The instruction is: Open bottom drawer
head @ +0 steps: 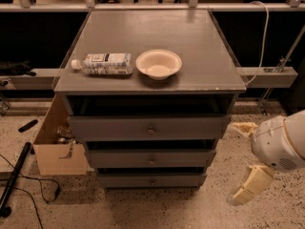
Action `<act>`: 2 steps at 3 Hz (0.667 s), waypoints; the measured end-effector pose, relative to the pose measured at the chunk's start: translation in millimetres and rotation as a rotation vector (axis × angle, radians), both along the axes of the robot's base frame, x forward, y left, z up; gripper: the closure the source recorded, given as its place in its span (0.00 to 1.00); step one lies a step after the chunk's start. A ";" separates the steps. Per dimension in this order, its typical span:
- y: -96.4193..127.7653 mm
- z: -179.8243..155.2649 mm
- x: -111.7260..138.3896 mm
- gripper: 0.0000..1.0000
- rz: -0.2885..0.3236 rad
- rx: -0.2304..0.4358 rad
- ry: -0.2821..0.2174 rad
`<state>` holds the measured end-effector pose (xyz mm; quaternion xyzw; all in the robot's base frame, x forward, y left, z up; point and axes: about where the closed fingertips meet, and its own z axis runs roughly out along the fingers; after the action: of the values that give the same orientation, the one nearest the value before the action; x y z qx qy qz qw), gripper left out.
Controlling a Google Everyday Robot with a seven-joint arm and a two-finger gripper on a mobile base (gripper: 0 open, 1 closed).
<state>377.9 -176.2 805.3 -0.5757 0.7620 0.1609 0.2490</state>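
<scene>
The bottom drawer (151, 180) is the lowest and thinnest of three grey fronts in the cabinet, with a small round knob (152, 181) at its middle. A dark gap shows above its front panel. My gripper (233, 163) hangs to the right of the cabinet, level with the middle and bottom drawers and clear of them. It is open, with one cream finger (243, 128) above and the other (249, 187) below, both pointing left with nothing between them.
A plastic water bottle (102, 63) lies on its side on the cabinet top (200, 46), next to a white bowl (158, 64). An open cardboard box (55, 147) stands against the cabinet's left side. Black cables and a pole (14, 175) lie on the speckled floor at the left.
</scene>
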 end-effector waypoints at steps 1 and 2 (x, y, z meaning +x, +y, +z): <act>16.2 -22.0 -5.8 0.00 0.012 0.074 0.029; 39.5 -83.9 -13.2 0.00 0.004 0.149 0.122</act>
<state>364.7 -136.7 721.4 -0.5461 0.7606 0.2526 0.2439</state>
